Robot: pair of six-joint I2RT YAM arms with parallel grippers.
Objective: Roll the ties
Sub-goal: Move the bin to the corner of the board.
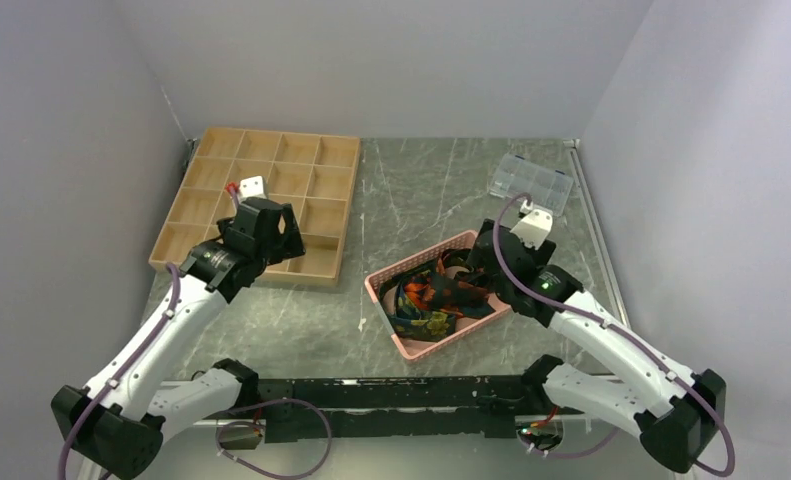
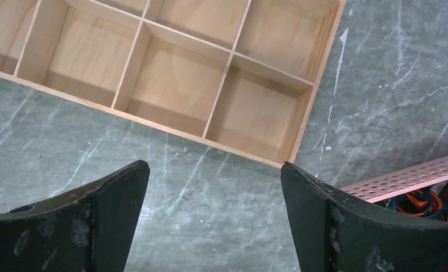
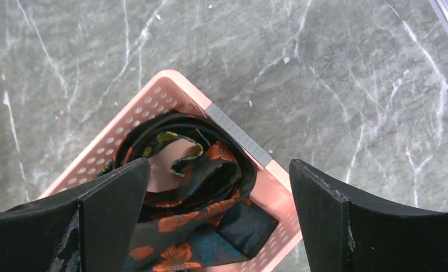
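Grey counter [image 1: 421,190] is holding ties [image 1: 436,298] heaped in a basket [image 3: 153,96] near its front edge; left gripper [image 2: 214,167] and right gripper [image 3: 217,170] are gaping wide. Pinching one loose end seems best.

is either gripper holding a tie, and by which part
Nothing is held. The left gripper and right gripper are both open and empty; the ties lie in the pink basket.
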